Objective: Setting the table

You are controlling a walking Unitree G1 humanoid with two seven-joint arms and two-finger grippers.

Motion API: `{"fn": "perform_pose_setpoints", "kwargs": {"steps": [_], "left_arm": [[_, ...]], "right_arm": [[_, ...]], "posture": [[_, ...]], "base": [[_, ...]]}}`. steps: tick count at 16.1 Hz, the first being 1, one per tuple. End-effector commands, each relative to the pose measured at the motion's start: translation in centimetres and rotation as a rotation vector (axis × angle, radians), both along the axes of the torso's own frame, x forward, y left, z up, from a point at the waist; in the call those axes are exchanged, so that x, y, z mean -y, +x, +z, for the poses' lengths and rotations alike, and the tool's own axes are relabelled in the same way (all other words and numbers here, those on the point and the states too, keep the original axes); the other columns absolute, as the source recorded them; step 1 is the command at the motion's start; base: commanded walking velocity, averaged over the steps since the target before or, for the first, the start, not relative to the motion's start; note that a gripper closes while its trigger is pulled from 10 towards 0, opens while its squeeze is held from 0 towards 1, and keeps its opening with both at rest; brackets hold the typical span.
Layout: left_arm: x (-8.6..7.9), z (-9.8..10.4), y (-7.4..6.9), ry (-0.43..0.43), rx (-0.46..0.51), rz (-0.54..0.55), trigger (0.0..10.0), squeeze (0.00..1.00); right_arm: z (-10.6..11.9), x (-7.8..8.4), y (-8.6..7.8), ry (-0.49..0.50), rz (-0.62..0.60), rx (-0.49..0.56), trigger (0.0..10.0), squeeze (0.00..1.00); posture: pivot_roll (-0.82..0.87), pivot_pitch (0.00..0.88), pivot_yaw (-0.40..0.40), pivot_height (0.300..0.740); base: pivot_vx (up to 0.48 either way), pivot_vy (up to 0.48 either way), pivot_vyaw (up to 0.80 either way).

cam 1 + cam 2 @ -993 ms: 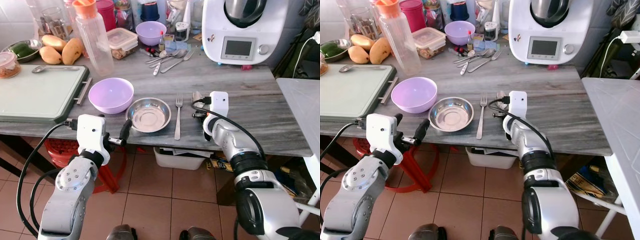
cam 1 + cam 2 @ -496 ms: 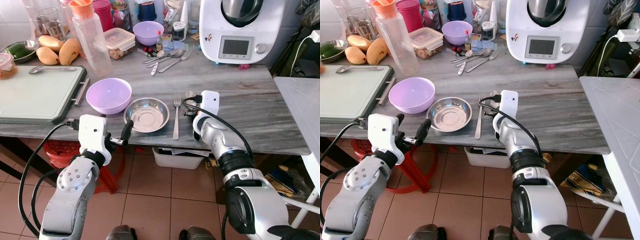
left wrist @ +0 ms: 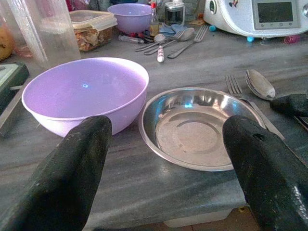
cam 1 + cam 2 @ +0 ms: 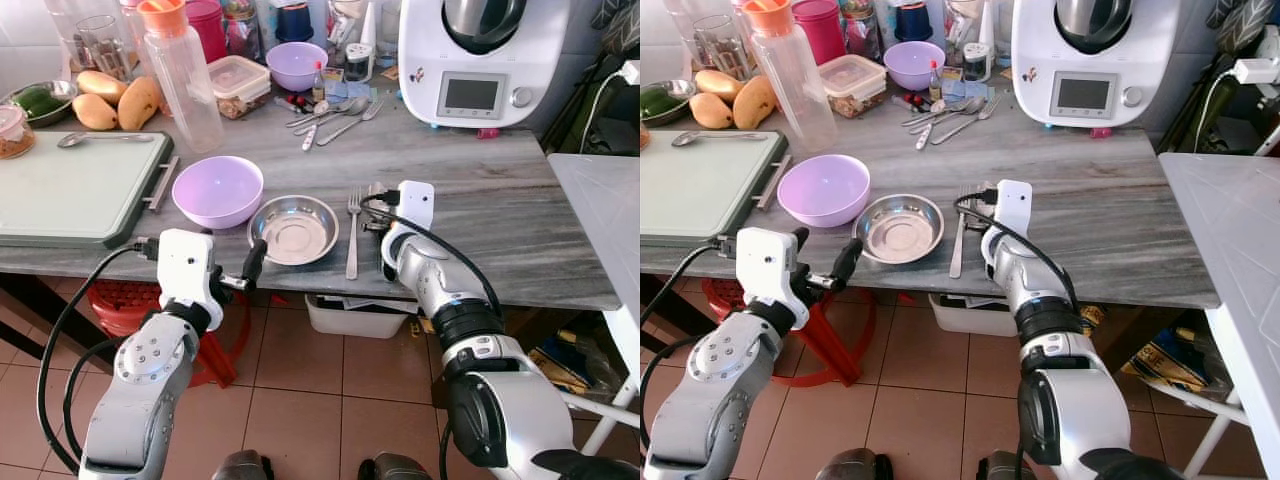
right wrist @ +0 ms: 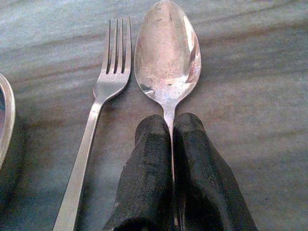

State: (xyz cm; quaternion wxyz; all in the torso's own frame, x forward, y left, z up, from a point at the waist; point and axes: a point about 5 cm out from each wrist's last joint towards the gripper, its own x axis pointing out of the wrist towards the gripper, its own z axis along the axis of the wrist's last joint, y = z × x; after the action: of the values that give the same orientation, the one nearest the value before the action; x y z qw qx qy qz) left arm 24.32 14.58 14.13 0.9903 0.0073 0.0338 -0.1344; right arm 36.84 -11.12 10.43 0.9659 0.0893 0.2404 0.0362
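Observation:
A steel bowl (image 4: 295, 228) sits near the front edge of the grey table (image 4: 500, 220), with a purple bowl (image 4: 218, 190) to its left and a fork (image 4: 353, 230) to its right. Just right of the fork lies a spoon (image 5: 167, 53), flat on the table. My right gripper (image 5: 171, 130) is shut on the spoon's handle, low over the tabletop (image 4: 377, 212). My left gripper (image 3: 166, 125) is open, held in front of the table edge and facing the two bowls; one of its fingers (image 4: 253, 262) shows below the steel bowl.
A green board (image 4: 70, 185) fills the table's left. Behind stand a water bottle (image 4: 185, 75), mangoes (image 4: 110, 100), loose cutlery (image 4: 335, 110), another purple bowl (image 4: 297, 65) and a white kitchen machine (image 4: 480, 55). A white table (image 4: 610, 220) stands right; a red stool (image 4: 120, 300) is below.
My right gripper has slid the spoon leftward, closer to the fork. The left arm holds still, still open. The head view shifted slightly over the last second.

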Motion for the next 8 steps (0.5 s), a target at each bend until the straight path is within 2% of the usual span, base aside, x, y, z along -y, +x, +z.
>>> {"fn": "perform_pose_setpoints", "kwargs": {"steps": [1, 2, 5, 8], "left_arm": [[0.09, 0.05, 0.14, 0.003, 0.001, -0.008, 10.0, 0.00], [0.11, 0.06, 0.15, 0.002, 0.001, -0.009, 10.0, 0.00], [0.15, 0.04, 0.15, 0.001, 0.001, -0.010, 10.0, 0.00], [0.24, 0.00, 0.18, 0.001, -0.001, -0.012, 10.0, 0.00]], "right_arm": [[-1.28, -0.09, -0.57, 0.000, -0.005, -0.071, 0.5, 0.00], [-1.29, -0.07, -0.58, 0.004, -0.016, -0.073, 1.6, 0.00], [-1.19, -0.19, -0.53, 0.027, -0.029, -0.077, 0.5, 0.00], [-0.89, -0.81, -0.46, 0.052, -0.036, -0.077, 0.0, 0.00]], "posture": [[0.03, 0.036, 0.047, 0.740], [0.03, 0.036, 0.048, 0.740], [0.03, 0.036, 0.048, 0.740], [0.02, 0.035, 0.047, 0.740]], "base": [[0.000, 0.000, 0.00], [0.000, 0.000, 0.00], [0.000, 0.000, 0.00], [0.000, 0.000, 0.00]]}}
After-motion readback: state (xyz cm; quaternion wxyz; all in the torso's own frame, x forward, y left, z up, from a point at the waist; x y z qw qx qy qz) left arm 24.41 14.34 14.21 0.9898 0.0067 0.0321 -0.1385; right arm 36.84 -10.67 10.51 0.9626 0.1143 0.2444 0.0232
